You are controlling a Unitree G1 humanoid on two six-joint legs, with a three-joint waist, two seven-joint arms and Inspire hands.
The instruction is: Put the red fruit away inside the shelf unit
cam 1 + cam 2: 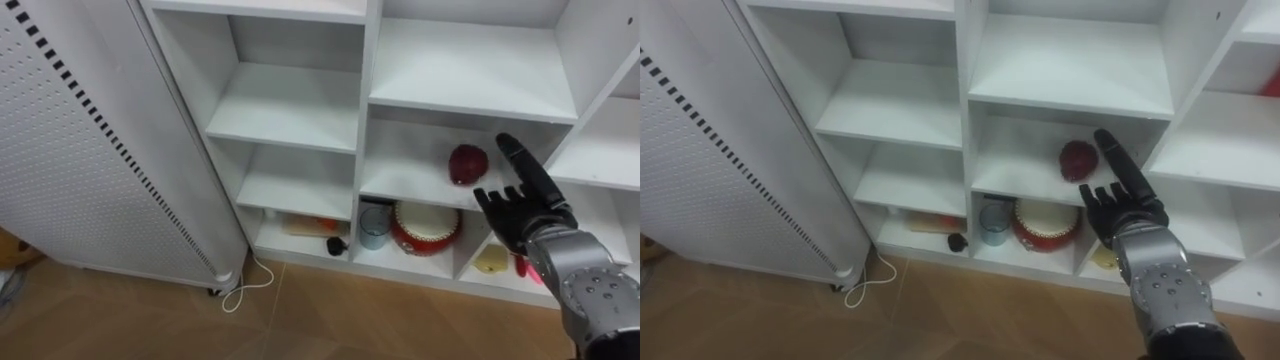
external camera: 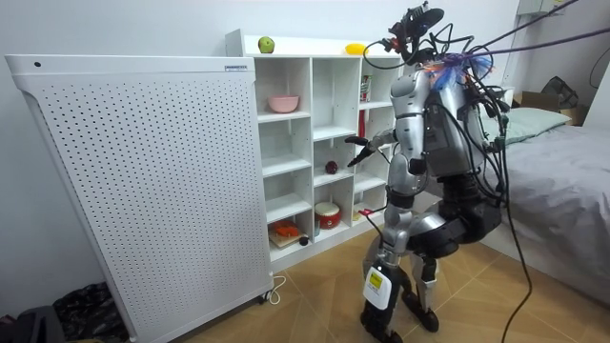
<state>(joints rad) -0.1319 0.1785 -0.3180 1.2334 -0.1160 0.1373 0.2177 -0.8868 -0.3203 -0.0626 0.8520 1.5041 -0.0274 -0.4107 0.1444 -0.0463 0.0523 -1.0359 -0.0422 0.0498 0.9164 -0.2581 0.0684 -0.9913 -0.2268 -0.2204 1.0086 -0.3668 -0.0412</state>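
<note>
The dark red fruit (image 1: pixel 467 163) sits on a closet shelf (image 1: pixel 410 185) in the middle column, towards that shelf's right edge. The right hand (image 1: pixel 520 215) hangs just beside it at the front edge, fingers straight and holding nothing. A careless brush from those fingers could roll the fruit to the front edge and off. The fruit looks round, dull-skinned and firm, so it probably rolls easily.
</note>
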